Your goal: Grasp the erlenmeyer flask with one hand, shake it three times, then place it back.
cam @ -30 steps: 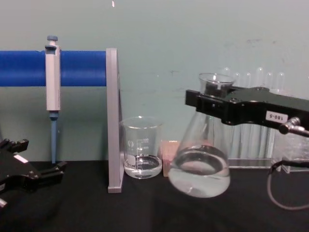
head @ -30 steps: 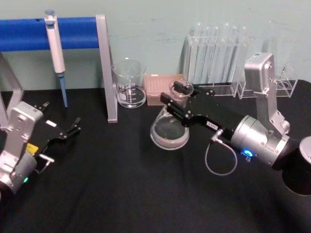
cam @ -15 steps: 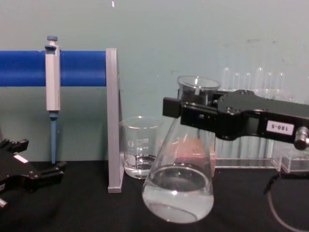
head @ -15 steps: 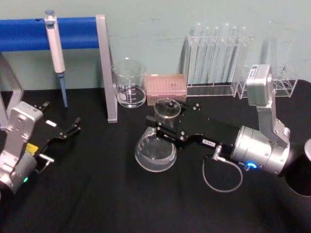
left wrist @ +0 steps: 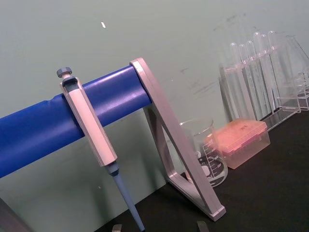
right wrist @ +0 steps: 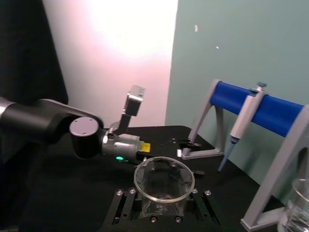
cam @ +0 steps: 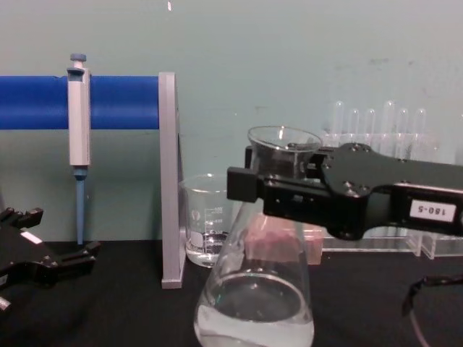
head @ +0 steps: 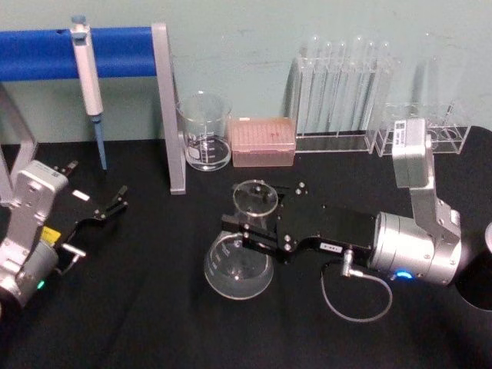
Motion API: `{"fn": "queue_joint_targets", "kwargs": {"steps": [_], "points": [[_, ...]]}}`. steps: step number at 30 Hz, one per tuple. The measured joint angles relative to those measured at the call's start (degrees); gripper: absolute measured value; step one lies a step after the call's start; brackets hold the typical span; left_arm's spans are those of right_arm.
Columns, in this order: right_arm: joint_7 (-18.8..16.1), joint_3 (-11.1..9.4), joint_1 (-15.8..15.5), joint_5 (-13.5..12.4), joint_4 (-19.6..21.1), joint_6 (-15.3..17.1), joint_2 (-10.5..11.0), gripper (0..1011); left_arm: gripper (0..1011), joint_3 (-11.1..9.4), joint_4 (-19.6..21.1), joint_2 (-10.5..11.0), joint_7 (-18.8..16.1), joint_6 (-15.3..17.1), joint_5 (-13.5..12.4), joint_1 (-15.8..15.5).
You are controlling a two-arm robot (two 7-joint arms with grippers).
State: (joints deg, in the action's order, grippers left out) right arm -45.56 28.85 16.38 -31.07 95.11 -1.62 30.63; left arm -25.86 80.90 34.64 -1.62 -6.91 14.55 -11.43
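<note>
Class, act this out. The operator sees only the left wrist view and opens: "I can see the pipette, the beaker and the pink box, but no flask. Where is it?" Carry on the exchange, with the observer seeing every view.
Observer: The flask is in front of the pink box, nearer the robot, and the right gripper is shut on its neck.
Operator: Is it upright?
Observer: No, it is tilted, with its mouth leaning toward the robot's right.
Operator: And the left gripper?
Observer: The left gripper is open and empty, low on the left near the pipette.
</note>
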Motion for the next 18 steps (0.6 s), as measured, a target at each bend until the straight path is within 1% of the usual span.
{"fn": "queue_joint_targets", "kwargs": {"steps": [6, 18], "points": [[-1.8, 1.2, 0.6, -0.6, 0.1, -0.7, 1.2, 448, 1001, 0.0, 0.0, 0.0, 0.0, 0.0, 0.0, 0.0], [-2.8, 3.1, 1.4, -1.5, 0.4, -1.5, 2.9, 449, 1001, 0.0, 0.0, 0.0, 0.0, 0.0, 0.0, 0.0]]}}
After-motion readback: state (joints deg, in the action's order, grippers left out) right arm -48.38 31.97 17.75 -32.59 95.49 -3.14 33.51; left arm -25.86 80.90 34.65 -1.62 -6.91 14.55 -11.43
